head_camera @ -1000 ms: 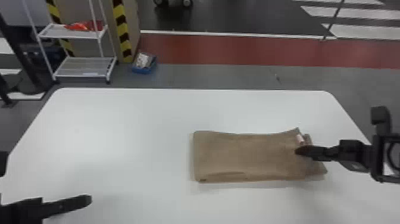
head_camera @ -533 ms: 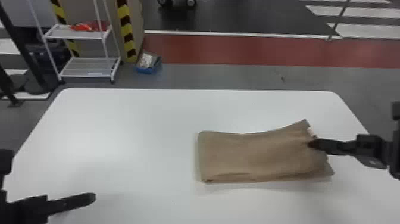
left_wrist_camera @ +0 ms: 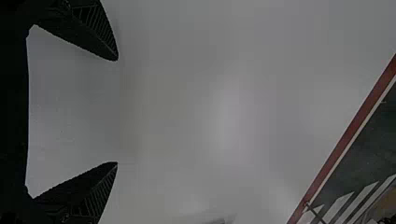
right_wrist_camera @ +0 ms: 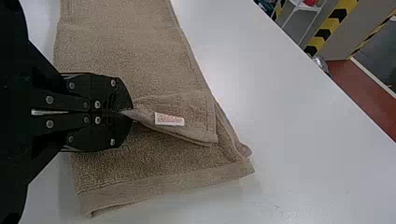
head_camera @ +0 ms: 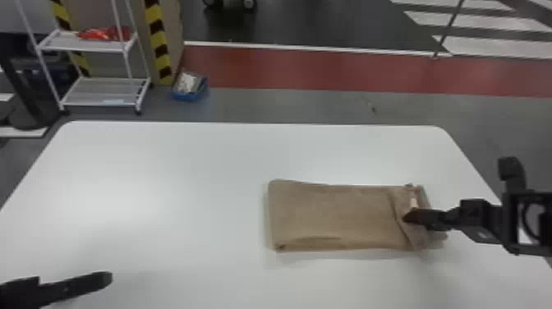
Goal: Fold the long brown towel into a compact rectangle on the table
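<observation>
Brown terry cloth, already doubled into layers, makes a long flat strip right of centre in the head view: the brown towel (head_camera: 332, 215) lies on the white table (head_camera: 164, 185) with its long axis running left to right across the frame. At its right-hand end the right gripper (head_camera: 404, 217) is closed on a pinch of the upper layer's loose edge, just beside the white label (right_wrist_camera: 169, 119). That edge sits short of the hemmed end (right_wrist_camera: 163, 186) of the layer beneath, so the two do not line up.

Nearly all of the towel stretches leftward from the right gripper, which is much the nearer of the two. The left gripper (left_wrist_camera: 116, 111), at the lower left corner of the head view, has its fingers spread wide with nothing between them, well apart from the cloth.

Arranging this end looks like the step in hand, with the fold well along but uneven. The coming move probably turns on the long axis: the pinched edge should travel along it, squarely, or the layers will skew. Only a small bit of cloth is gripped, so it could slip, or drag the lower layer and leave a crease.
</observation>
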Motion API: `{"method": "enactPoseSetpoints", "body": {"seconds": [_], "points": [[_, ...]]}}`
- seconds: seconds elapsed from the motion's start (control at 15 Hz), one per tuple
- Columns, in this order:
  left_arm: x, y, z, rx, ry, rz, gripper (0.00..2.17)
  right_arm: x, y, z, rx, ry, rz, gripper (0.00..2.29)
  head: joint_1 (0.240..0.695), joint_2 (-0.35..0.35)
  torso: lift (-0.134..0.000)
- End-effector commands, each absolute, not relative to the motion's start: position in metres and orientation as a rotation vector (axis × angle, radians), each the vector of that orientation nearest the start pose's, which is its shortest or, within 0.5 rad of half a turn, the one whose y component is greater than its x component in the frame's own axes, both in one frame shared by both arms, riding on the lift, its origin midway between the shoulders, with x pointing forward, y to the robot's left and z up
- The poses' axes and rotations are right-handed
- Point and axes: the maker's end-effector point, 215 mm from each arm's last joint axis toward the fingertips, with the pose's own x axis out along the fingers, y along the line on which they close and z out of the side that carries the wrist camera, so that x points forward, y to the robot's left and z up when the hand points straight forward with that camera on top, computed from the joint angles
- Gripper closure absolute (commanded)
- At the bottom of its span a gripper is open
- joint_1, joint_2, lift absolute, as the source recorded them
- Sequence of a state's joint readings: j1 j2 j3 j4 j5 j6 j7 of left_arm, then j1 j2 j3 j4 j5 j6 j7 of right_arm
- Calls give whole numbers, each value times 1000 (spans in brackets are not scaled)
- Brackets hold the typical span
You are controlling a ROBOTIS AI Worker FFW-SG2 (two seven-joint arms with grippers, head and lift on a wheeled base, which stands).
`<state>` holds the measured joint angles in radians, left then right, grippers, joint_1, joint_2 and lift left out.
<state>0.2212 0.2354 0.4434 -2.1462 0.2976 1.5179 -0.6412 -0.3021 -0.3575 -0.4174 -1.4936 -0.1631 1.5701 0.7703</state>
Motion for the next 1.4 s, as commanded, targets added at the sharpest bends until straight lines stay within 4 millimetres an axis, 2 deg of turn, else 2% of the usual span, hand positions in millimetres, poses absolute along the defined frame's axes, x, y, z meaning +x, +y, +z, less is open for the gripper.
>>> {"method": "enactPoseSetpoints", "body": {"seconds": [0.0, 0.07, 0.13, 0.2, 0.33, 0.4, 0.6, 0.73, 0.8, 0.87, 0.93, 1.0, 1.2, 1.33], "points": [[361, 307, -447, -441, 979, -314, 83, 486, -374, -418, 683, 971, 270, 1177, 695, -91, -123], [360, 308, -448, -440, 981, -312, 83, 494, -388, -392, 683, 900, 269, 1177, 695, -89, -123], [361, 309, -448, -441, 981, -311, 83, 498, -415, -368, 686, 837, 243, 1177, 695, -89, -123], [360, 310, -449, -440, 985, -309, 83, 497, -425, -365, 683, 834, 232, 1177, 695, -92, -123], [360, 308, -449, -443, 985, -314, 83, 475, -398, -426, 689, 986, 220, 1177, 695, -136, -123], [360, 309, -448, -440, 983, -313, 83, 474, -392, -437, 700, 1011, 215, 1177, 695, -141, -123], [359, 310, -449, -440, 986, -309, 83, 483, -384, -431, 681, 1012, 235, 1177, 695, -112, -123], [360, 311, -451, -439, 988, -304, 83, 484, -386, -428, 684, 1002, 232, 1177, 695, -103, -123], [361, 311, -451, -442, 989, -305, 83, 490, -393, -410, 684, 950, 238, 1177, 695, -101, -123], [363, 311, -451, -442, 987, -305, 83, 495, -411, -383, 697, 868, 232, 1177, 695, -100, -123], [364, 312, -452, -445, 986, -304, 83, 496, -427, -366, 700, 828, 227, 1177, 695, -106, -123], [364, 311, -453, -446, 988, -305, 83, 493, -432, -371, 672, 853, 212, 1177, 695, -120, -123], [364, 307, -454, -448, 985, -315, 83, 477, -412, -422, 675, 989, 196, 1173, 695, -147, -123], [362, 312, -454, -449, 986, -308, 83, 479, -414, -430, 685, 1012, 178, 1173, 695, -143, -123]]}}
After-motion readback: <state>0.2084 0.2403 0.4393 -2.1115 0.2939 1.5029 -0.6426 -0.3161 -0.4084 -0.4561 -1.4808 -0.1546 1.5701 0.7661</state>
